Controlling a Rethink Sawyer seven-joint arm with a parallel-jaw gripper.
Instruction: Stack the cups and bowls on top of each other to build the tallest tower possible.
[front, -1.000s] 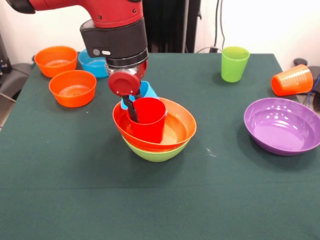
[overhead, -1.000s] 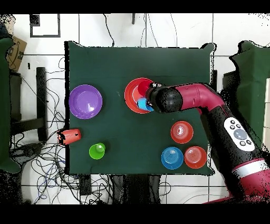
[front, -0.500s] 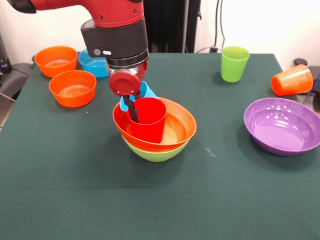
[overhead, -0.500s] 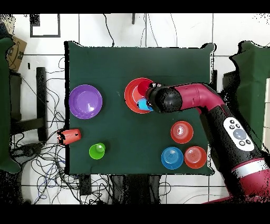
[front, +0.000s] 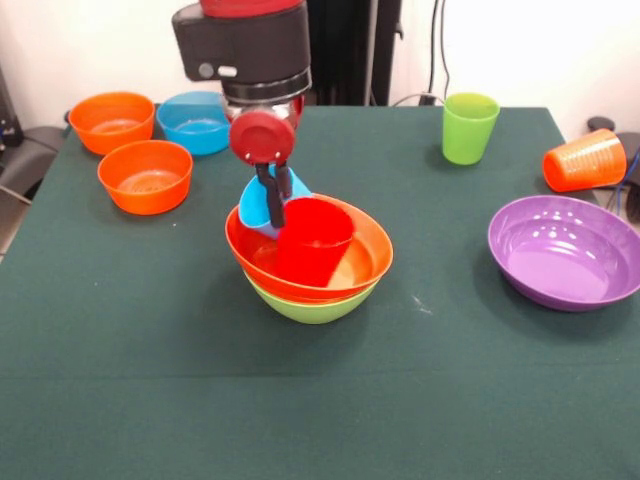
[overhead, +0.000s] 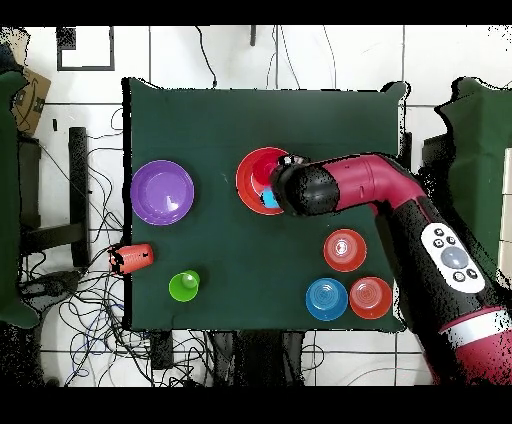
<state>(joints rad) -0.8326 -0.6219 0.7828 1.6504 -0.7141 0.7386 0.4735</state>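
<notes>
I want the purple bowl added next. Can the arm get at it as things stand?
Probably yes, once free: the purple bowl sits open and alone on the table, nothing over it. But the gripper is busy at the red cup now.

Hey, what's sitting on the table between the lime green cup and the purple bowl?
Nothing: in the front view, only bare green cloth lies between the lime green cup and the purple bowl. The overhead view agrees.

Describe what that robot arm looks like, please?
The arm is glossy dark red and thick, with rounded joints. Its last section is a black drum ending in a round red disc. Below hangs the gripper, thin and black. A grey panel with round buttons sits farther back.
</notes>
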